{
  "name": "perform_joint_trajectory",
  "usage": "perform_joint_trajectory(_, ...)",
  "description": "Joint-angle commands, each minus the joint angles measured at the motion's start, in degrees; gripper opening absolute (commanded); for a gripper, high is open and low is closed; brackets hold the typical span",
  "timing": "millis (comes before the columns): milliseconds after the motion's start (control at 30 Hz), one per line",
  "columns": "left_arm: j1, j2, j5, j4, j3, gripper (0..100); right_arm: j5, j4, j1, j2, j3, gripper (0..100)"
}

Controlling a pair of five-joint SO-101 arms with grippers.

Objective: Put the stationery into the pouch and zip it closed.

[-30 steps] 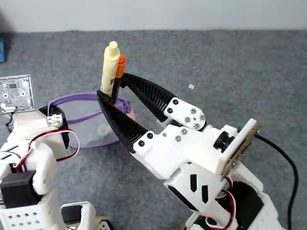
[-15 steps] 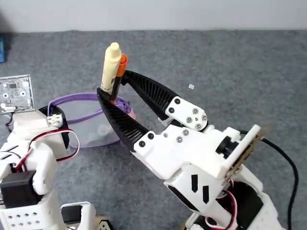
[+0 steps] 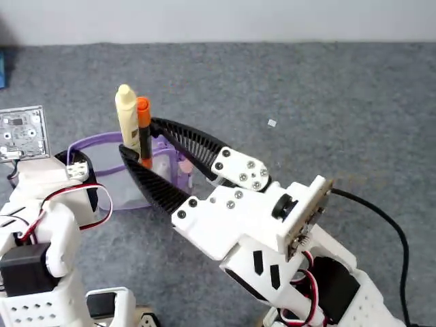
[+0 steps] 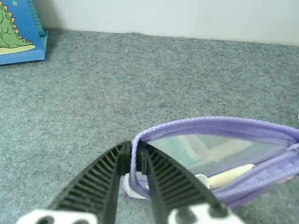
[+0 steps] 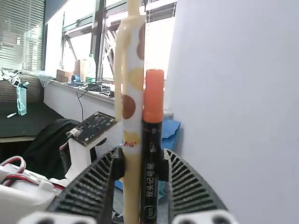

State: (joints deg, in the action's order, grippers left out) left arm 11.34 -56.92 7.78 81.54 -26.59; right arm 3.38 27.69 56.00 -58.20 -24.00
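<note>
The pouch (image 3: 109, 174) is clear with a purple zip edge and lies open on the grey carpet at the left. My left gripper (image 4: 135, 156) is shut on the pouch (image 4: 215, 140) at its purple rim, holding the mouth open. A cream item (image 4: 229, 176) lies inside. My right gripper (image 3: 139, 151) is over the pouch's right end, shut on two upright pens. One is a cream spotted pen (image 3: 127, 116) and the other an orange marker (image 3: 144, 126). In the right wrist view the spotted pen (image 5: 131, 107) and the marker (image 5: 152, 140) stand side by side between the fingers.
A circuit board (image 3: 24, 133) stands at the left edge above the left arm (image 3: 41, 211). A blue dinosaur book (image 4: 18, 28) lies by the far wall. A small white scrap (image 3: 272, 123) is on the carpet to the right, and a black cable (image 3: 388, 218) trails from the right arm.
My right gripper has carried the two pens left and down, further over the pouch's mouth. The left arm has kept still.
</note>
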Motion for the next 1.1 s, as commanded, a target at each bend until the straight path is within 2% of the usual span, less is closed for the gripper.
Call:
perform_joint_trajectory(0, -0.44, 1.41, -0.18, -0.26, -1.63, 1, 0.7, -0.84, 0.75, -0.48, 0.44, 0.8)
perform_joint_trajectory(1067, -0.62, 1.32, -0.09, 0.18, -1.63, 1, 2.81, -1.36, 0.22, -1.01, 0.44, 0.8)
